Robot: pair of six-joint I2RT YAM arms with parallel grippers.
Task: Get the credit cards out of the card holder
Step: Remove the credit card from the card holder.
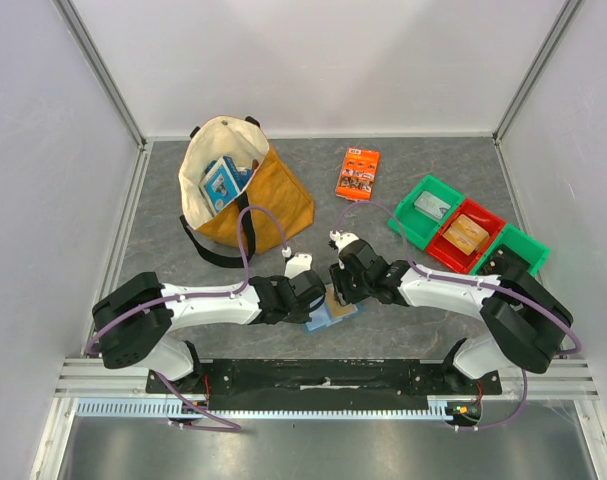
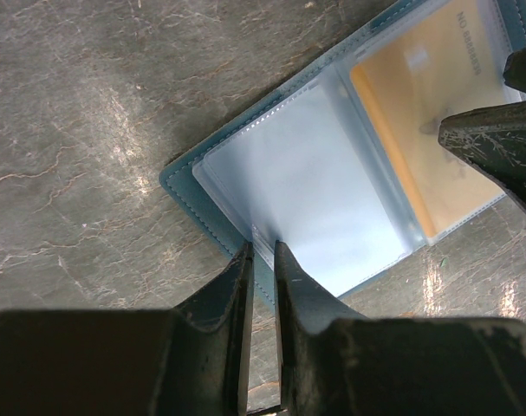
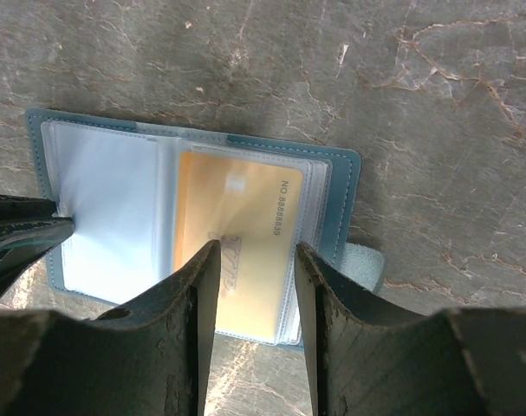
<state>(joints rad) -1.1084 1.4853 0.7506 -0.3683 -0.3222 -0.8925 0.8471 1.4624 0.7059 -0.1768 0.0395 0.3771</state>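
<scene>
The light-blue card holder [image 1: 332,314] lies open on the table between my two grippers. In the left wrist view its left clear pocket [image 2: 306,182] looks empty. The tan-orange credit card [image 3: 245,234] sits in its right pocket, also shown in the left wrist view [image 2: 436,113]. My left gripper [image 2: 263,253] is shut on the holder's left edge, pinching the clear sleeve and cover. My right gripper [image 3: 256,253] is open, its fingers on either side of the orange card's right edge, just above it. The closing tab [image 3: 365,263] sticks out at the right. No dark card is visible.
A yellow tote bag [image 1: 253,200] with a blue-and-white box [image 1: 223,182] inside stands at the back left. An orange printed packet [image 1: 358,172] lies at the back centre. Green and red bins [image 1: 503,262] holding small flat items sit at the right.
</scene>
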